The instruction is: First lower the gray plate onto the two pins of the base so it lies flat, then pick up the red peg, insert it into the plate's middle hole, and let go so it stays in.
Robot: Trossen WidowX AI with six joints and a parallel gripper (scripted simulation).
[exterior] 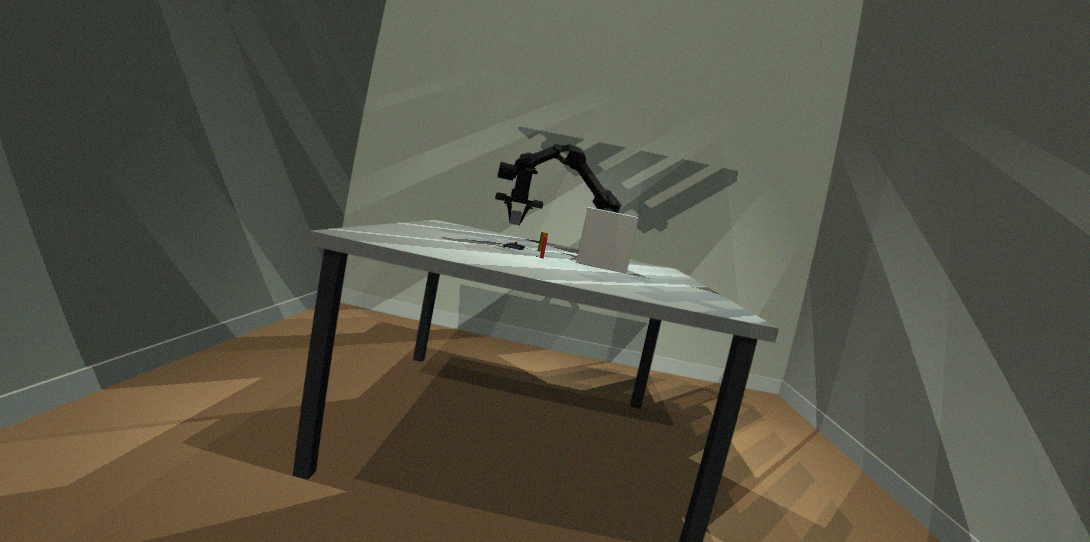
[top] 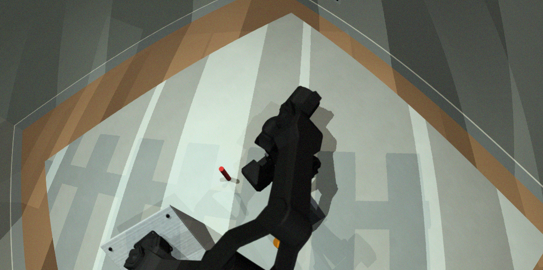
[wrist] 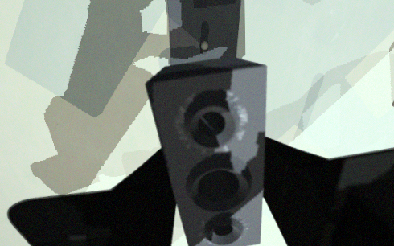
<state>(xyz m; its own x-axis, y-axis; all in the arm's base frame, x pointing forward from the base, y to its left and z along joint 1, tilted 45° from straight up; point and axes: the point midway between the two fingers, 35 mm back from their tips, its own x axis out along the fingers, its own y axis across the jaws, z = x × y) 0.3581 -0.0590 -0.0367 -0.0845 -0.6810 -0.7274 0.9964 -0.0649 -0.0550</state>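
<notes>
From the top view, my black arm stretches across the pale tabletop and hides both my gripper and whatever lies under it. The red peg stands by itself on the tabletop, just left of my wrist and touching nothing of mine. From the exterior view, my gripper hangs above the tabletop, pointing down, with the red peg upright below and to its right, near a light gray box by my arm's base; the thing between my fingers is too small to make out there. From the wrist view, my gripper is clamped on the gray plate, whose long face fills the middle with 3 round holes in a row. Beyond its far edge, down on the tabletop, lies the dark base with 1 pale pin showing, and the plate is apart from it.
</notes>
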